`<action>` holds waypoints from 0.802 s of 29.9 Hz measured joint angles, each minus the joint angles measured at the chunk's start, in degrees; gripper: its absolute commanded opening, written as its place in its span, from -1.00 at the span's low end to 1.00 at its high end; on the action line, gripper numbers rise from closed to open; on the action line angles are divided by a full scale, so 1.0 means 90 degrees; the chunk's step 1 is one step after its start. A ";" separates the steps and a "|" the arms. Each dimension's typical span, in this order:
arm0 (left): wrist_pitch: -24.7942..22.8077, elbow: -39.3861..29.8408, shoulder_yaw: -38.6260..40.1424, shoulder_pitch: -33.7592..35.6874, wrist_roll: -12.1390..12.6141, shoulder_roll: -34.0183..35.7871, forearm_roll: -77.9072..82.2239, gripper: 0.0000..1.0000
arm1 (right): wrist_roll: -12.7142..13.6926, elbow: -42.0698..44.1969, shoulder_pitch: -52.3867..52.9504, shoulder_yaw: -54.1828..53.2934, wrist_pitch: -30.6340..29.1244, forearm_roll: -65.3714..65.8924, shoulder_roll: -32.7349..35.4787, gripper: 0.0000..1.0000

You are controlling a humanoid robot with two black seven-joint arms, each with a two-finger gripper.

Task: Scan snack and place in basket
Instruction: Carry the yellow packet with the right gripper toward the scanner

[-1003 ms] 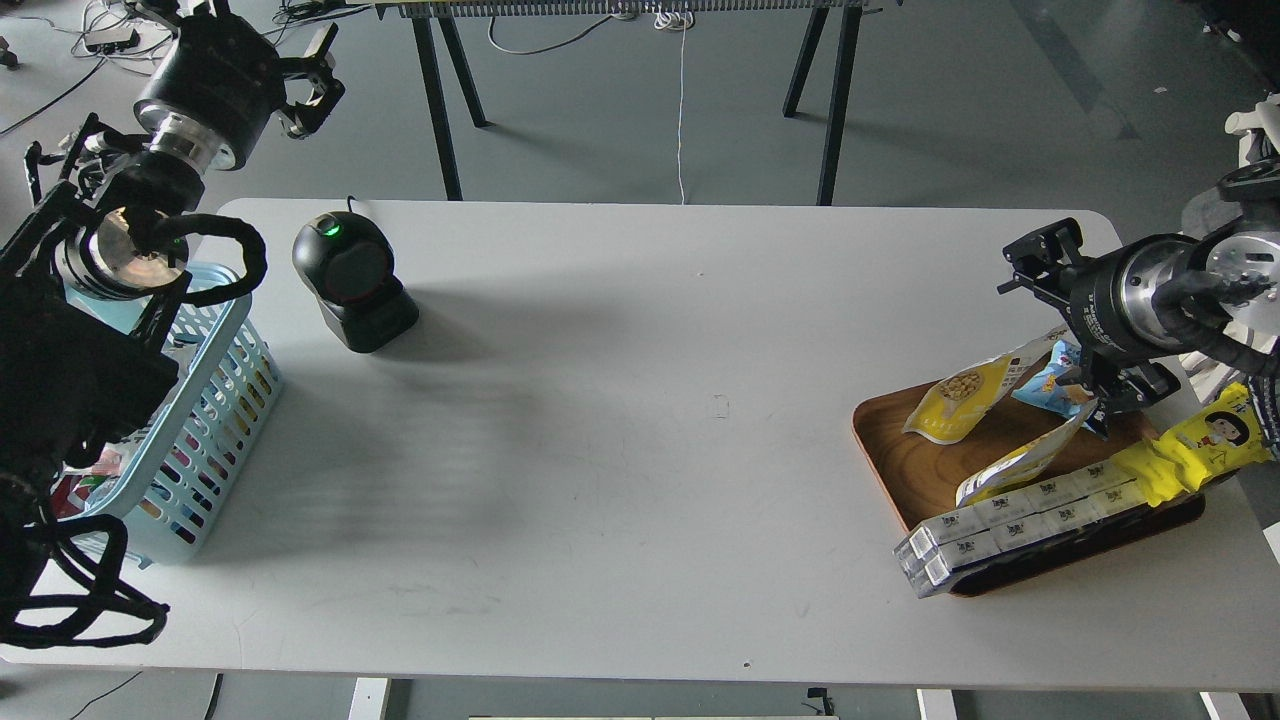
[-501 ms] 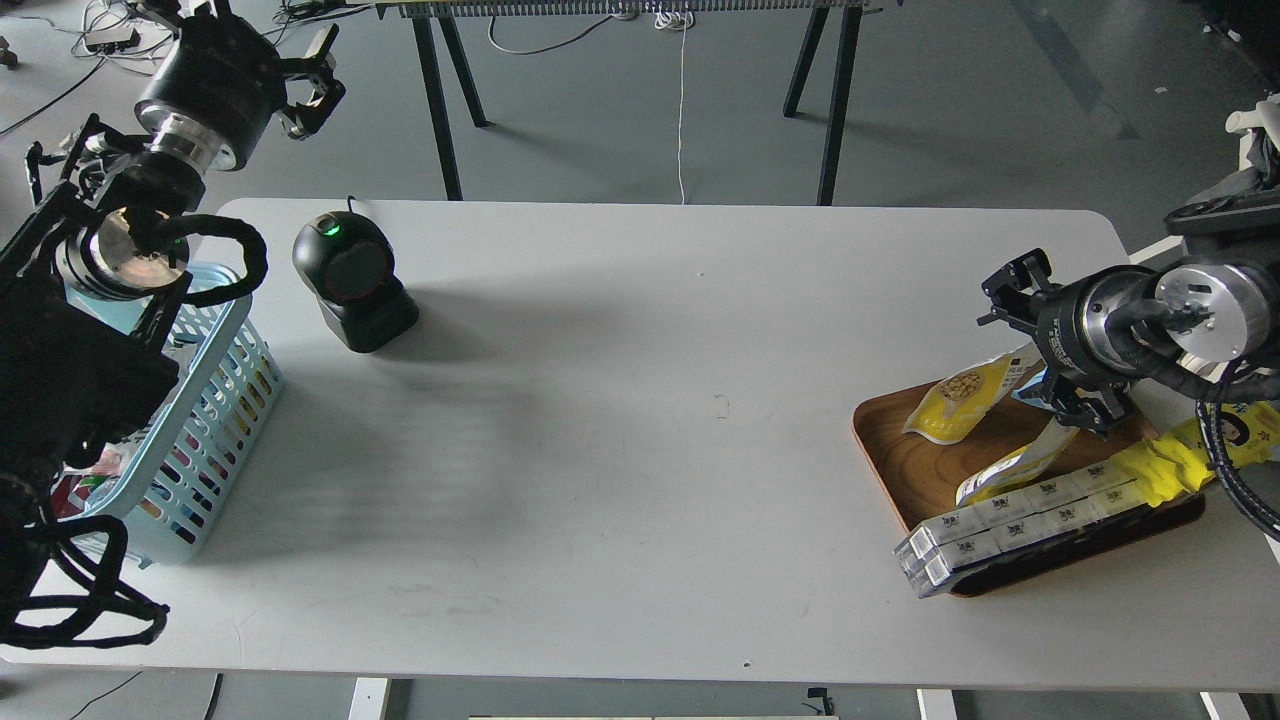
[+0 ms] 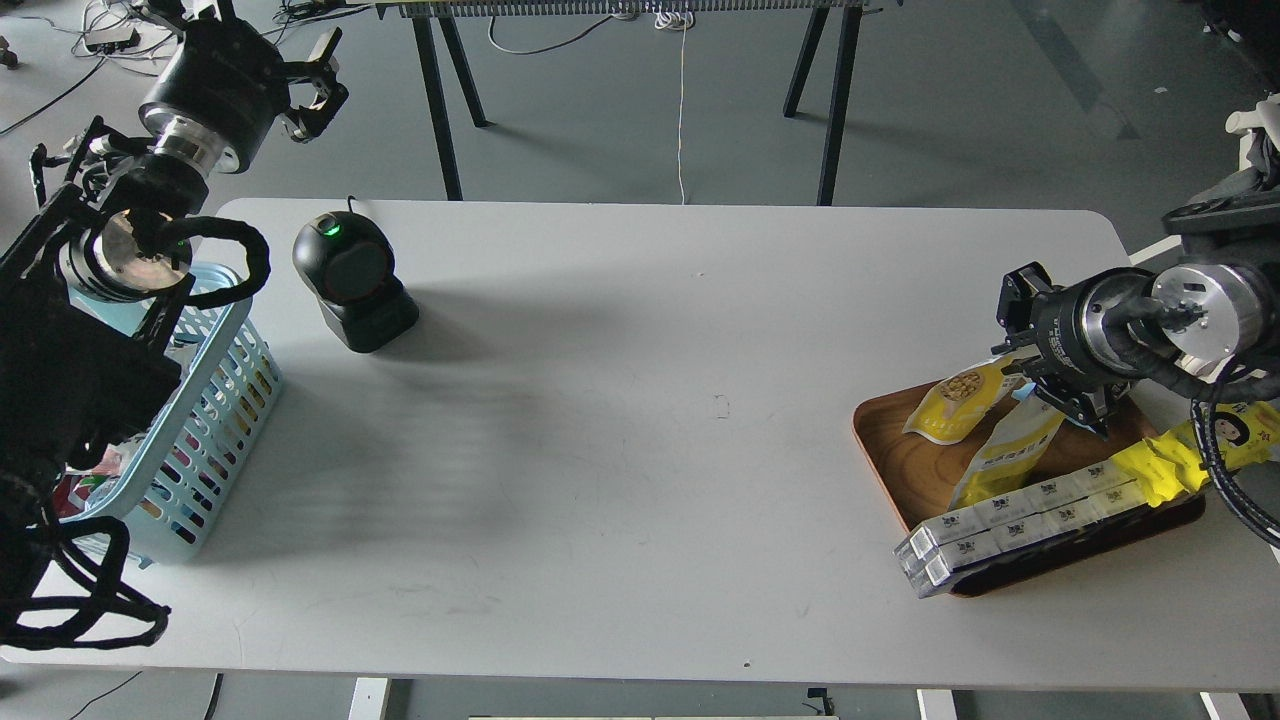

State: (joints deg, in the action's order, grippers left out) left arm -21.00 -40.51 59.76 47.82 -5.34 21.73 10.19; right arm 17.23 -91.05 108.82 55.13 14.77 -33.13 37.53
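The snack, a pouch with a yellow lower half and a round bean picture, leans on the wooden tray at the right. A second similar pouch stands tilted just beside it. My right gripper is low over the tops of both pouches, its jaws closing, with the first pouch's white top between them; the lower finger touches or nearly touches the second pouch. The light blue basket stands at the table's left edge, partly hidden by my left arm. My left gripper is raised beyond the table's far left corner, open and empty.
A black scanner with a green light stands right of the basket. On the tray's front edge lies a row of white boxes; a bright yellow wrapper with a cartoon face lies at its right. Black trestle legs stand behind the table.
My right gripper has moved left and down onto the pouch tops. The second pouch has tipped from lying low to more upright. The small blue packet is now hidden. The left arm barely moved.
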 measured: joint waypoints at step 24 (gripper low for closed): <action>0.0025 -0.0001 -0.0038 -0.0059 -0.0002 -0.0022 0.0000 1.00 | -0.0024 -0.0381 0.1281 -0.0977 0.0416 -0.0293 0.0498 -0.99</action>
State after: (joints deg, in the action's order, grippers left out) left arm -20.78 -40.52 59.41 47.29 -5.36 21.54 10.19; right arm 17.01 -94.48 120.34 46.33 18.51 -35.77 42.02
